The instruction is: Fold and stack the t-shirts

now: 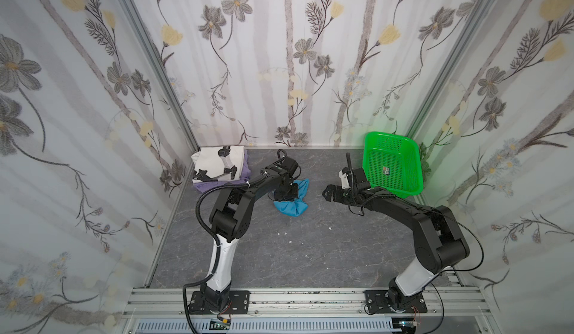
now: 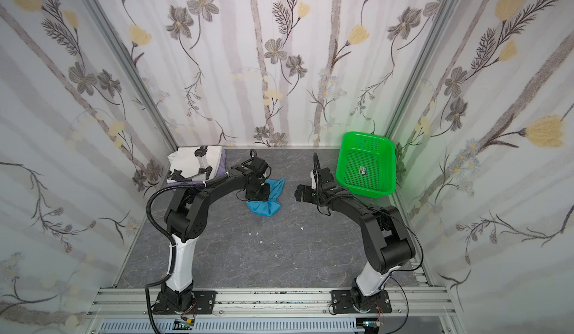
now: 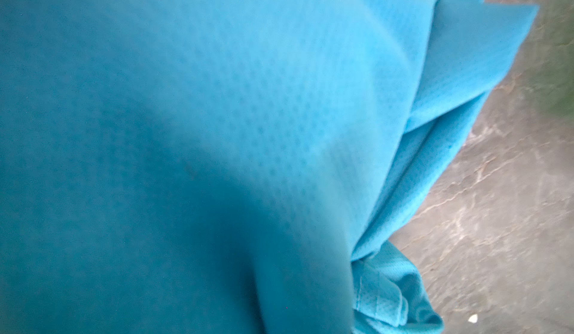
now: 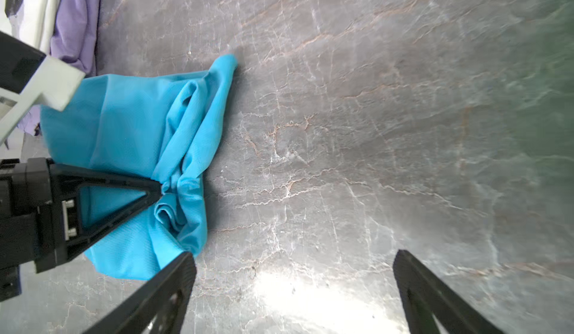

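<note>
The left gripper (image 4: 160, 189) is clamping a bunched fold of the teal t-shirt (image 1: 292, 203), which is lying crumpled mid-worktop, nearer the far edge. The right gripper (image 4: 295, 254) is hanging beside it, jaws apart. Lifting from this pinch is likely risking several layers coming up wadded. The shirt's long axis is running far-to-near, its narrow tip pointing at the far edge.

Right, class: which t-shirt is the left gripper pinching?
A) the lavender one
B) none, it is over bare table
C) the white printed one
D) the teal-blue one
D: in the right wrist view the left gripper is closed on a bunched fold of the teal-blue shirt, while the white shirt and the lavender shirt lie stacked apart from it.
</note>
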{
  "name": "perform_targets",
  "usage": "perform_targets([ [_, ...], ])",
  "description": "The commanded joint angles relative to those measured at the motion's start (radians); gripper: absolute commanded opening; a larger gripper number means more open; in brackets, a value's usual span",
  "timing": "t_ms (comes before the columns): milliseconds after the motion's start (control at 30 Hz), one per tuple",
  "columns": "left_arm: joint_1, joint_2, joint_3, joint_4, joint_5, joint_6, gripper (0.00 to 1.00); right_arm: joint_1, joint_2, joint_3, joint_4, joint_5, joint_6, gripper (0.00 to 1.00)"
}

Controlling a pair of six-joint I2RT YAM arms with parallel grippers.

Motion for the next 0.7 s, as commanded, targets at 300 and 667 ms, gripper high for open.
perform_targets([
  [300, 0.135, -0.081, 0.168, -0.294, 0.049, 0.363, 0.0, -0.027, -0.14, -0.036, -0.037, 0.034, -0.048, 1.0],
  [667, 0.144, -0.036, -0.004, -0.175, 0.121, 0.225, 0.0, -0.027, -0.165, -0.081, -0.016, 0.016, -0.041, 1.0],
])
